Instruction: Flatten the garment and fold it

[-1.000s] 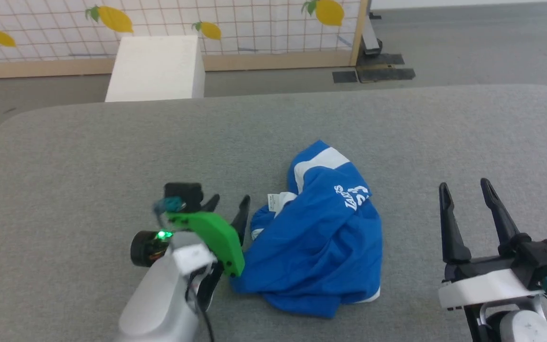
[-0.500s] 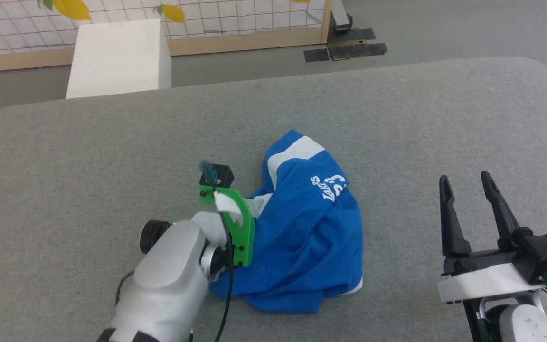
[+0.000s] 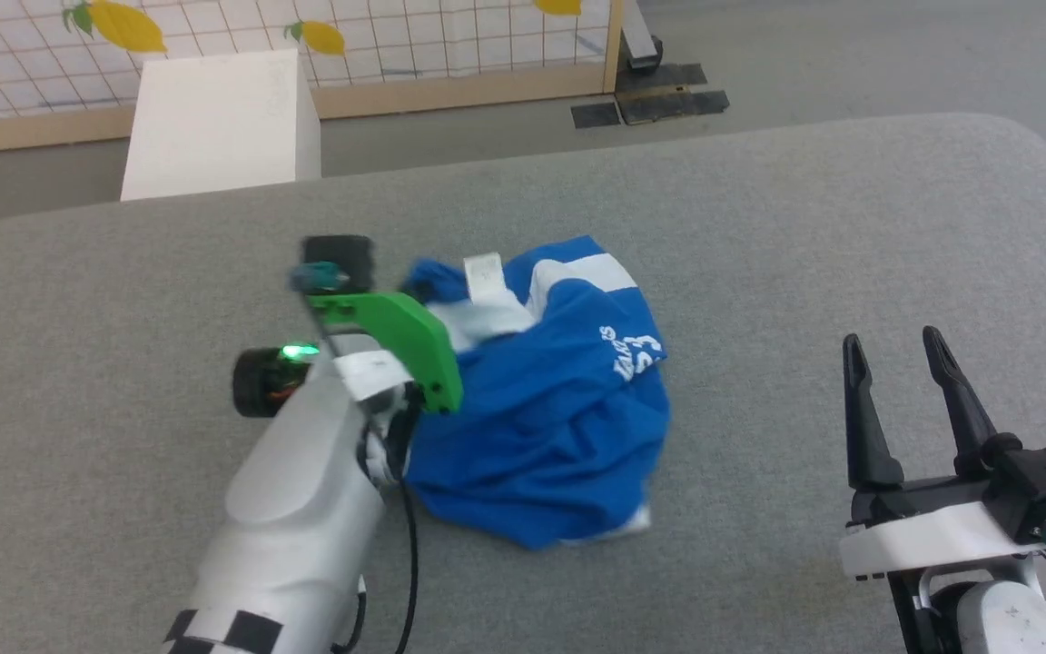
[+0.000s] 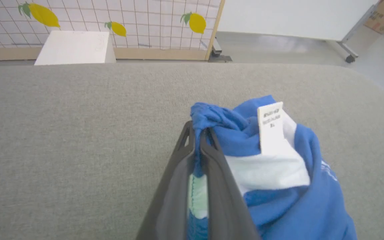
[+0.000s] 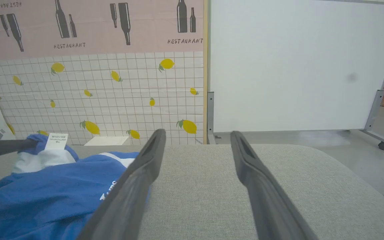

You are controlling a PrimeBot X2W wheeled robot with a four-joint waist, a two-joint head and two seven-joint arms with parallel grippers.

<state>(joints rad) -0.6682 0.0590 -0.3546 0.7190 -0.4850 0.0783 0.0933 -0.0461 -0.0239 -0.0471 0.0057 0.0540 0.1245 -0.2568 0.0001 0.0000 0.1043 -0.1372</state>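
Note:
The garment [image 3: 550, 418] is a bright blue crumpled heap with white patches, white lettering and a white tag [image 3: 485, 275], lying mid-table. My left gripper [image 4: 198, 133] is shut on a bunched blue edge of the garment [image 4: 278, 186], lifting that edge up and toward the far side. In the head view the left gripper [image 3: 409, 295] sits at the heap's upper left, mostly behind its green bracket. My right gripper [image 3: 895, 350] stands open to the right of the heap, apart from it, with nothing between its fingers. The right wrist view shows the garment [image 5: 45, 196] at lower left.
The grey padded table [image 3: 804, 236] has bare room all around the heap. Beyond its far edge stand a white box [image 3: 219, 123] and a lemon-patterned grid screen [image 3: 214, 36]. A white board on wheels [image 5: 295, 66] stands behind on the right.
My left gripper has closed on the garment's left edge and pulled it up and away, dragging the heap with it. The head camera shifted. The right gripper stayed put.

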